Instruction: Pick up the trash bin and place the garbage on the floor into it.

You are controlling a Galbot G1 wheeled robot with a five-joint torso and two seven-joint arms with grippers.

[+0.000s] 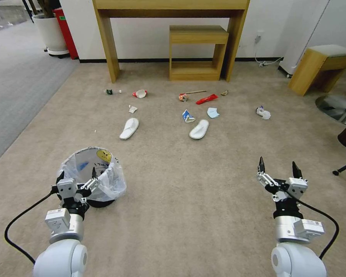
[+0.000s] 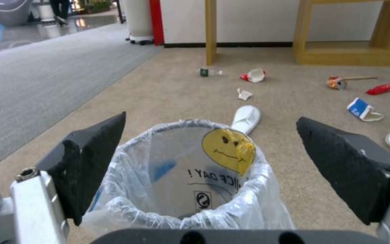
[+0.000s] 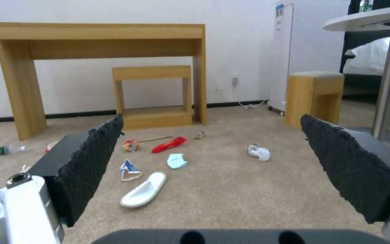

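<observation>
Head view: the bin (image 1: pixel 92 175) stands on the floor (image 1: pixel 188 200), the left end effector (image 1: pixel 76 177) spread wide at its near rim, gripping nothing. The right end effector (image 1: pixel 278 167) hovers wide open and empty, the garbage (image 1: pixel 198 129) scattered well ahead

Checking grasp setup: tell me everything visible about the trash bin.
The trash bin is small, round and dark, lined with a crinkled clear plastic bag folded over its rim. The bag bears black lettering and a yellow smiley sticker; something blue shows through its side. The bin stands upright on the beige carpet, nearer the robot than the litter. The left gripper is open, fingers either side of the near rim; whether they touch the bag is unclear.
</observation>
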